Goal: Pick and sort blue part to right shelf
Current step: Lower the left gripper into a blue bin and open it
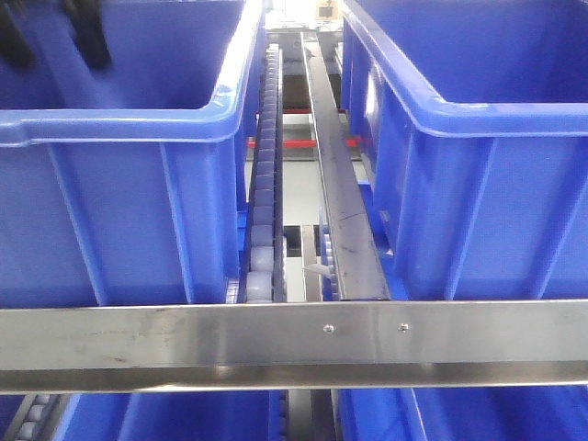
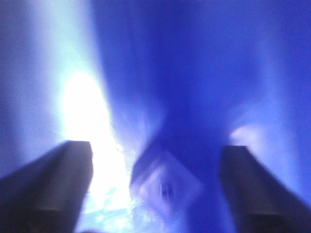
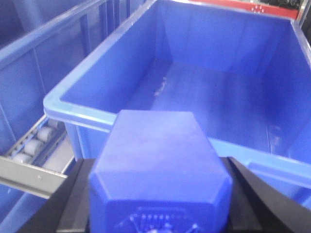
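Note:
My right gripper (image 3: 158, 167) is shut on a blue part (image 3: 158, 160), a chunky hexagonal block held between the black fingers (image 3: 73, 194). It hangs just in front of the near rim of an open blue crate (image 3: 146, 124) on the right shelf. My left gripper (image 2: 155, 148) is open inside a blue crate. Its view is blurred. A small blue block with a dark hole (image 2: 165, 187) lies on the crate floor between the spread fingers (image 2: 53, 184), apart from both. In the front view the left gripper's (image 1: 53, 37) dark fingers show inside the left crate (image 1: 119, 184).
The shelf's flat steel front rail (image 1: 294, 344) runs across the front view. Grey roller tracks (image 1: 262, 202) and a steel divider (image 1: 344, 220) lie between the left crate and the right crate (image 1: 478, 202). Rollers (image 3: 34, 143) and a neighbouring crate wall (image 3: 43, 53) are left of my right gripper.

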